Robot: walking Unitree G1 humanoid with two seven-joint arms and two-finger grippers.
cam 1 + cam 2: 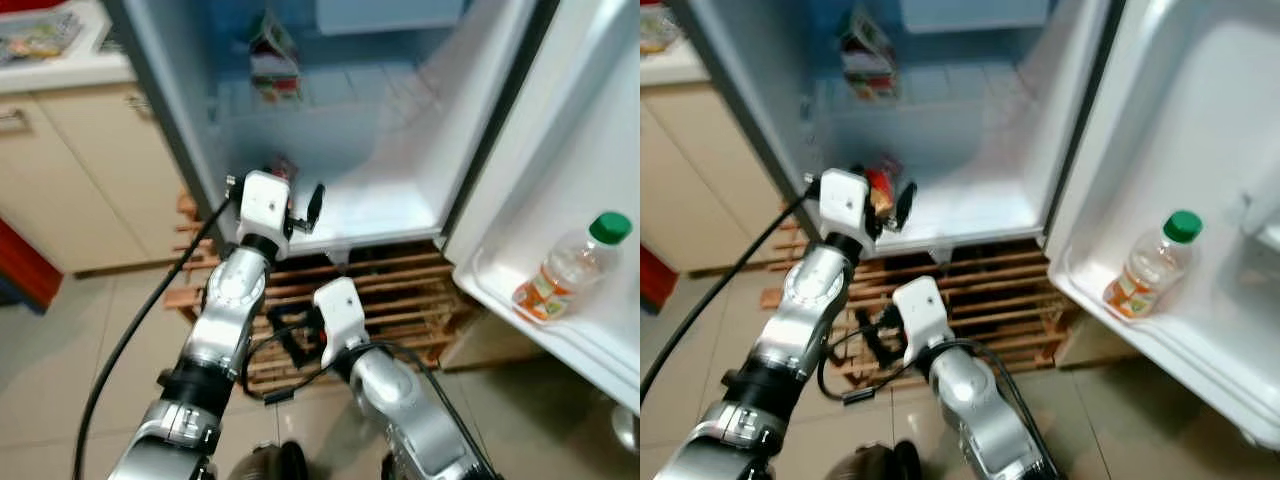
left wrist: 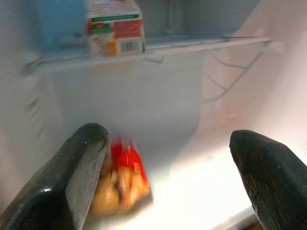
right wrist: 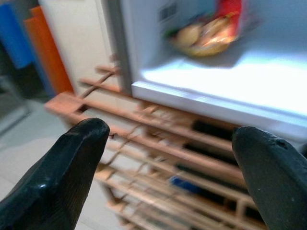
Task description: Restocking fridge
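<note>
The small fridge stands open, its white floor lit. A red and yellow snack bag lies at the left of that floor, blurred. My left gripper is open at the floor's front edge, and the bag lies just beyond one of its fingers. Further down, my right gripper hangs open with nothing in it, in front of the wooden pallet under the fridge. A red, white and green carton stands on the shelf above. A bottle with a green cap and orange label leans in the door shelf.
The open door with its shelf rim juts out on the right. Cream kitchen cabinets stand left of the fridge. A black cable runs along my left arm. The floor below is tiled.
</note>
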